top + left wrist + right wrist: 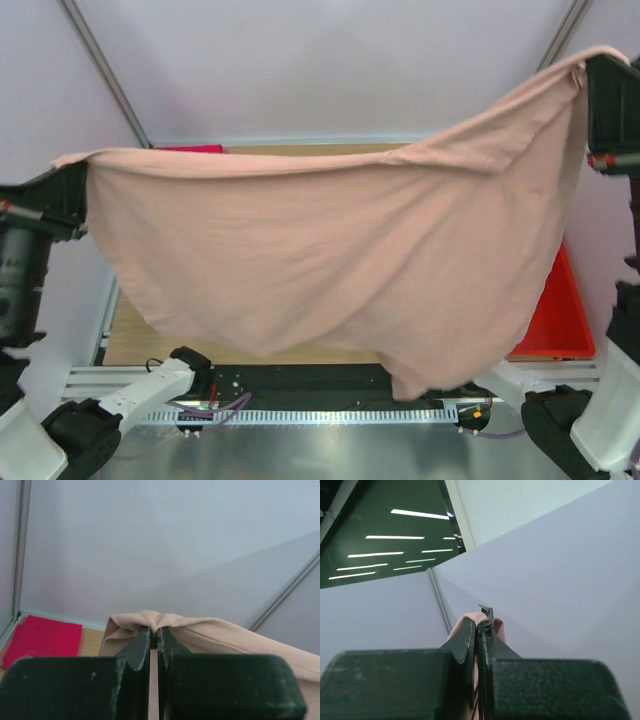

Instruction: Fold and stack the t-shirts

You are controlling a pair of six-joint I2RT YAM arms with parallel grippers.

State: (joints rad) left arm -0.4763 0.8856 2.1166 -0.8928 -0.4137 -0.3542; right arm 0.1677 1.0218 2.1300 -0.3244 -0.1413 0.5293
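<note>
Your left fingers (141,647) and right fingers (466,642) each pinch the pale pink shirt (330,260) (it hangs spread between them).

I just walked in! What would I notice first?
A big pale pink t-shirt hangs spread across the middle like a curtain, pinched at its top corners by the left hand and the higher right hand. A bright red bin peeks out beside it on the right.
</note>
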